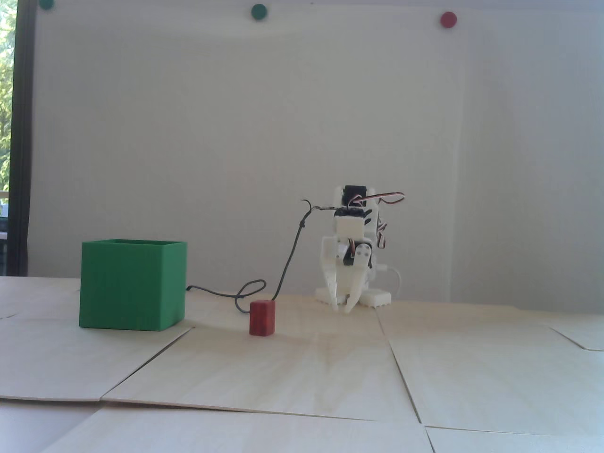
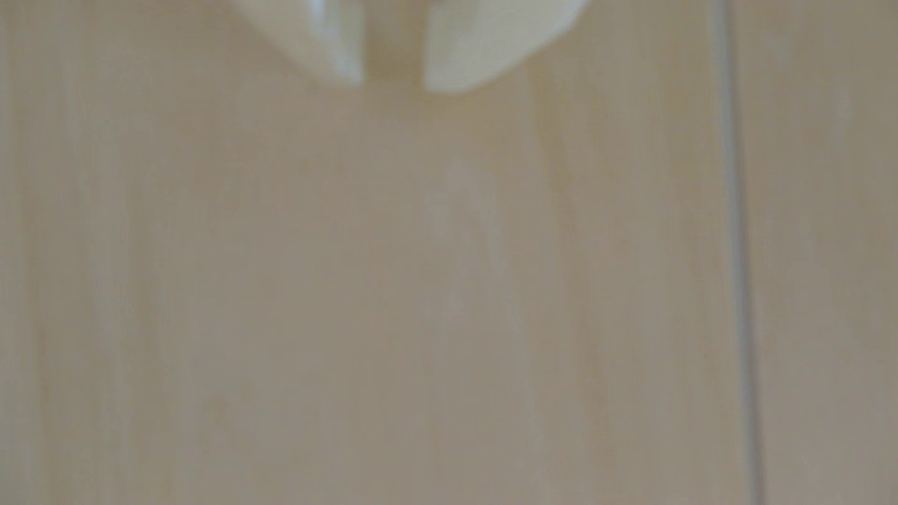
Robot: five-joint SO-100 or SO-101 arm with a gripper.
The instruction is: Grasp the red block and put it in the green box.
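Note:
The red block (image 1: 262,318) stands upright on the pale wooden table, just right of the green box (image 1: 132,283), with a gap between them. My white gripper (image 1: 343,310) points down at the table farther back and to the right of the block, apart from it. Its jaws stand a narrow gap apart with nothing between them. In the wrist view the gripper (image 2: 393,85) enters from the top edge over bare, blurred wood. The block and the box are out of view there.
A thin black cable (image 1: 288,264) runs from the arm down to the table and loops behind the block towards the box. The table is made of wooden panels with seams (image 2: 738,243). A white wall stands behind.

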